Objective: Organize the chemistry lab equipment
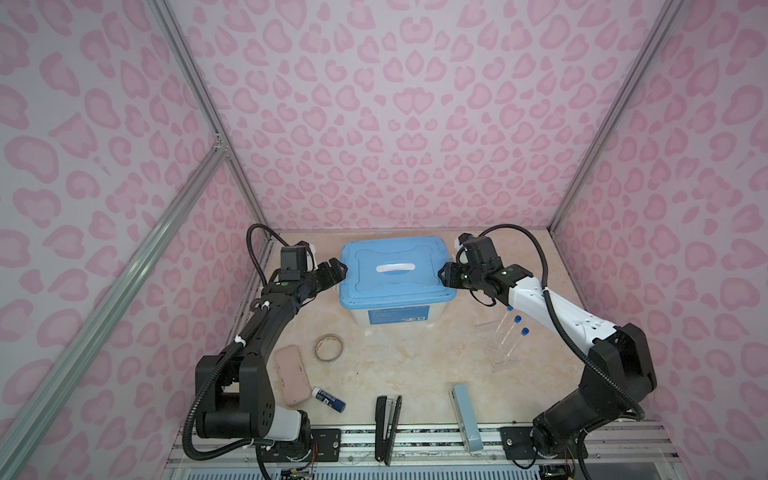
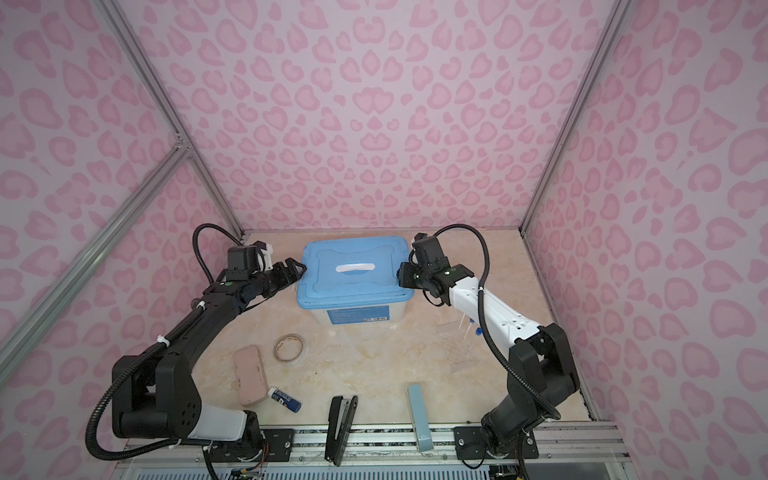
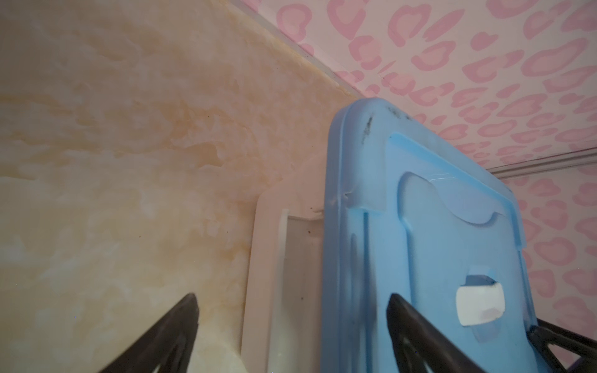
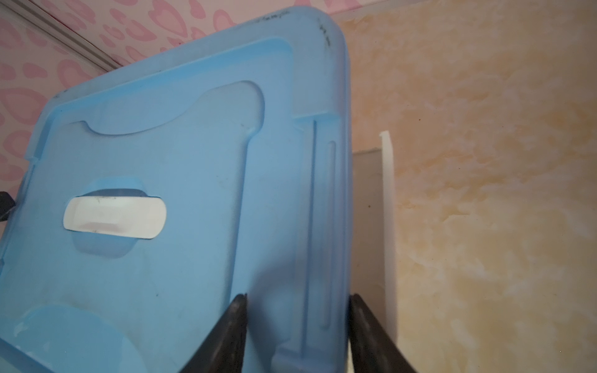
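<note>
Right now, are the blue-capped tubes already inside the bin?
No, the three blue-capped tubes lie on the table, outside the lidded bin.

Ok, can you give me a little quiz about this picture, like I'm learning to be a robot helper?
1. True or false: the blue lid is off the box.
2. What lies right next to the pink case? A: glue stick. B: black stapler. C: pale-blue stapler.
3. How many blue-capped tubes can you count?

Key: 1 false; 2 A; 3 three.
</note>
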Robot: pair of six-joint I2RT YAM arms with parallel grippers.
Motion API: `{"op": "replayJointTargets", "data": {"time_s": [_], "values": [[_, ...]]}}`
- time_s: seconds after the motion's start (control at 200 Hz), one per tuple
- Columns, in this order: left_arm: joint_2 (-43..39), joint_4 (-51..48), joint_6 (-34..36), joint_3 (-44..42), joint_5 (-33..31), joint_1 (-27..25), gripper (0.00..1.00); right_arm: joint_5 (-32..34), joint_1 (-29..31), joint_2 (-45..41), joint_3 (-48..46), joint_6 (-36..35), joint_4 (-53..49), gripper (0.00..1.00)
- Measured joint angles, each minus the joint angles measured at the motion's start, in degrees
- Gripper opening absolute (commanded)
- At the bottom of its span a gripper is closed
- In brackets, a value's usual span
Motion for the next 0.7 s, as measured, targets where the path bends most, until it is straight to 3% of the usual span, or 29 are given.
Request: {"op": "replayJointTargets", "data": {"time_s": [0.235,0.375,0.48,0.7], "values": [[1.62,8.96,-4.46,-4.02,9.53,-0.02,0.90,-0.31,-0.02,-0.02,-0.20,-0.11,0.72,0.50],[1.95,9.60,-5.14,-4.61,12.48,-0.22,0.81,-0.37,-0.02,-0.07,-0.20,-0.22,0.70,0.50],[1.95,5.81,-4.35,-2.69,10.19,-0.74,0.71,-0.20,-0.02,-0.24,-0.17,-0.31,0.48,0.50],[1.92,-0.87,0.52,1.75,2.47,-3.69,0.66,1.68,0.13,-1.01,0.74,-1.20,-2.47,0.50]]}}
